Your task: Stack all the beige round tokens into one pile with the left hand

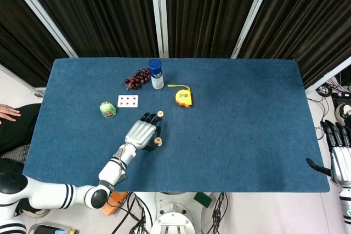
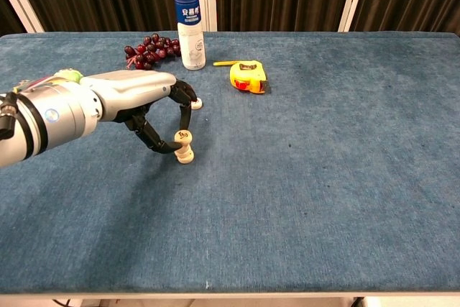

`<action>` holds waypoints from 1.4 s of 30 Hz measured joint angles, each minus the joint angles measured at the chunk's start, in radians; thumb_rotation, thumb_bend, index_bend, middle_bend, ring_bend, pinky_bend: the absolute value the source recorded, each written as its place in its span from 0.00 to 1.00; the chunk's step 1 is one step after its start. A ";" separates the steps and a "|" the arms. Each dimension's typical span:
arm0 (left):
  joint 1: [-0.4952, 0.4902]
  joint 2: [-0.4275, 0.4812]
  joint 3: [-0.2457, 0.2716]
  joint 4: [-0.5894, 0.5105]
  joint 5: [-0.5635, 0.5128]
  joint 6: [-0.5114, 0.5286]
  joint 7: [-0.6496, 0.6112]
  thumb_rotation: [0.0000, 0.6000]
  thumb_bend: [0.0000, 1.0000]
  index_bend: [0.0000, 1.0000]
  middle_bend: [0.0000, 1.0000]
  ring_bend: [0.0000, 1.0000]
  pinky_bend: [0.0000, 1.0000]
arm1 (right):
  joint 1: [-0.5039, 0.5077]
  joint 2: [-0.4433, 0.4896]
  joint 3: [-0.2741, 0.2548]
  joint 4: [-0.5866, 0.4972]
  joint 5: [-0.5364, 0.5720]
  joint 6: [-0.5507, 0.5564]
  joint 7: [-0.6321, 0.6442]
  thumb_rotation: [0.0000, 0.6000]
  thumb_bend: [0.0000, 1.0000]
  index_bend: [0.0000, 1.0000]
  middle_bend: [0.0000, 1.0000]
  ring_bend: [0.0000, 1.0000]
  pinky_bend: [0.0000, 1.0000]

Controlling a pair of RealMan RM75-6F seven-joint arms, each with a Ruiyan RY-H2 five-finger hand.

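Observation:
A short pile of beige round tokens (image 2: pixel 186 153) stands on the blue table (image 2: pixel 323 163); in the head view the pile (image 1: pixel 158 141) shows just right of my left hand (image 1: pixel 142 133). In the chest view my left hand (image 2: pixel 147 102) pinches one more beige token (image 2: pixel 184 136) between thumb and a finger, tilted, right on top of the pile. A single loose token (image 2: pixel 196 103) lies behind the fingers, also seen as the loose token (image 1: pixel 160 114) in the head view. My right hand (image 1: pixel 340 154) hangs beyond the table's right edge, fingers apart, holding nothing.
A blue-capped white bottle (image 2: pixel 187 23) and dark grapes (image 2: pixel 147 49) stand at the back left. A yellow tape measure (image 2: pixel 247 77) lies right of them. A playing card (image 1: pixel 128 101) and a small green object (image 1: pixel 108 109) lie left of my hand.

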 measured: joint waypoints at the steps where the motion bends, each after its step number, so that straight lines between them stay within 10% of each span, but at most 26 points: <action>1: 0.000 0.000 0.001 0.000 -0.001 0.000 0.000 1.00 0.31 0.50 0.11 0.00 0.00 | 0.000 0.000 0.000 0.000 0.000 0.001 0.000 1.00 0.20 0.00 0.12 0.00 0.09; 27: 0.007 0.010 0.005 -0.002 0.009 0.005 -0.018 1.00 0.27 0.39 0.11 0.00 0.00 | -0.006 0.002 0.001 -0.008 -0.004 0.010 -0.008 1.00 0.20 0.00 0.12 0.00 0.09; 42: -0.064 0.012 -0.144 0.106 -0.094 -0.035 -0.074 1.00 0.27 0.39 0.11 0.00 0.00 | -0.008 0.009 0.003 -0.014 -0.002 0.013 -0.013 1.00 0.20 0.00 0.12 0.00 0.09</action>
